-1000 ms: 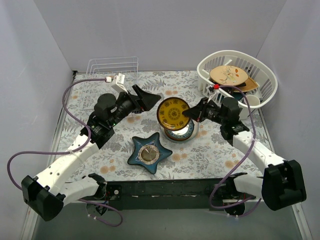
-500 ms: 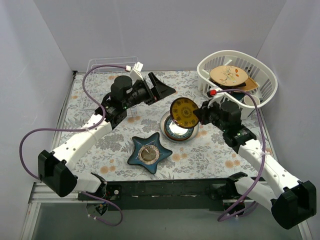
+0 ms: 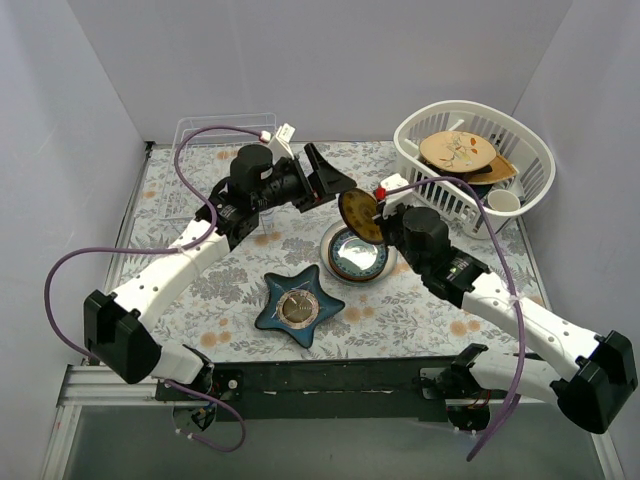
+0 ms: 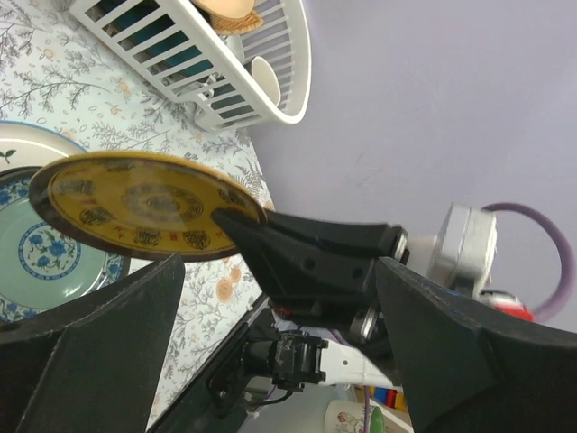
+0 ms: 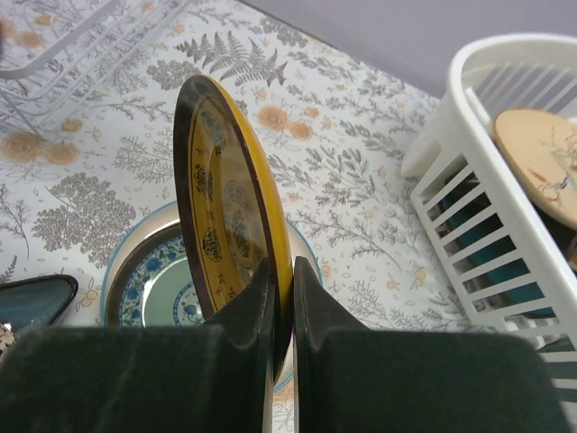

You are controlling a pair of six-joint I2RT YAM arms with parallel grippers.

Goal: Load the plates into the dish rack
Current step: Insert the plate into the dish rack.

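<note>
My right gripper (image 3: pixel 380 223) (image 5: pixel 282 298) is shut on the rim of a yellow plate with a brown pattern (image 3: pixel 358 212) (image 5: pixel 225 203) (image 4: pixel 144 203). It holds the plate on edge in the air above the stack of plates (image 3: pixel 357 257) (image 5: pixel 149 284), whose top plate is teal-green with a blue pattern (image 4: pixel 41 253). My left gripper (image 3: pixel 333 184) (image 4: pixel 279 347) is open, with its jaws wide apart. It faces the yellow plate from the left, close to it but apart. The clear wire dish rack (image 3: pixel 225 135) (image 5: pixel 63 50) stands at the back left.
A white oval slotted basket (image 3: pixel 530 170) (image 4: pixel 270 81) (image 5: pixel 487 225) with a tan plate, a cup and other dishes stands at the back right. A dark blue star-shaped dish (image 3: pixel 298 308) (image 5: pixel 32 296) lies in front of the stack. Purple cables loop over both arms.
The right gripper has raised the yellow plate slightly and turned it further on edge. The left gripper has swung right toward it and opened slightly wider.
</note>
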